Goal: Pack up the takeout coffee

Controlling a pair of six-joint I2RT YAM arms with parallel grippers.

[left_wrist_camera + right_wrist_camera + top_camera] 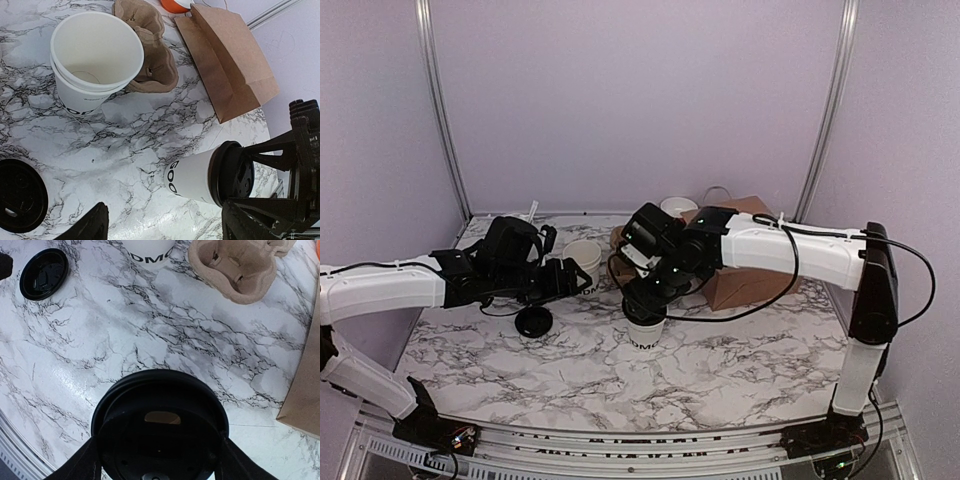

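Note:
The takeout coffee (642,335), a white paper cup with dark lettering and a black lid, stands upright on the marble table. My right gripper (645,300) is directly above it, with a finger on each side of the lid. In the right wrist view the lid (160,410) fills the space between the fingers (82,465). In the left wrist view the cup (197,177) shows with the right fingers (270,150) clamped around its lid. My left gripper (565,278) hovers to the cup's left, open and empty (165,230).
A loose black lid (533,321) lies under the left arm. A lidless white cup (583,255) stands beside a brown pulp tray (150,50). A brown paper bag (740,275) lies at the right rear. A white canister (677,207) is behind.

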